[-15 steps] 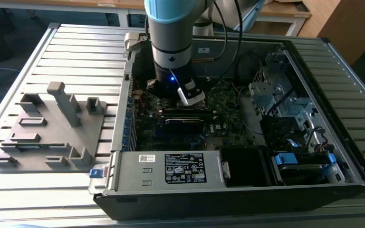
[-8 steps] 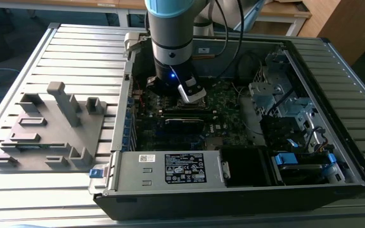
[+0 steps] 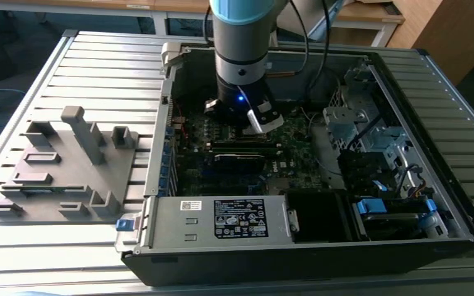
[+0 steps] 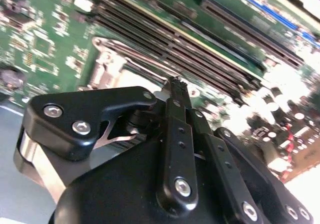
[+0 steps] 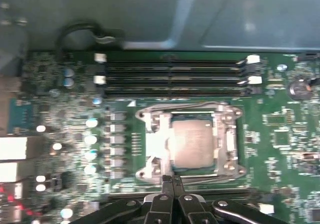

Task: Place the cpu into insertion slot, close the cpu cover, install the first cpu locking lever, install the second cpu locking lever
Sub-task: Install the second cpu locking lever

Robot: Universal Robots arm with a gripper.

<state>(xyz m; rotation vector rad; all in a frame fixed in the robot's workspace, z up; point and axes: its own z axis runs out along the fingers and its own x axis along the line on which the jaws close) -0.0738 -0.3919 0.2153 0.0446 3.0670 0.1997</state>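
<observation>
Silver-grey, the cpu (image 5: 192, 143) is lying in the insertion slot (image 5: 226, 170) with the cpu cover (image 5: 225, 139) lying flat around it. The end effector (image 5: 173, 181) is hovering at the socket's edge, fingers pressed together and holding nothing.

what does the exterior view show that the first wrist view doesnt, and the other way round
Exterior view alone: the whole open computer case on a slatted table, a grey fixture block at the exterior view's left, and the arm reaching down into the case.

First wrist view alone: the cpu lying in the insertion slot, with the cpu cover framing it, and the gripper shut at the socket's edge.

Both: the green motherboard with its long black memory slots.
</observation>
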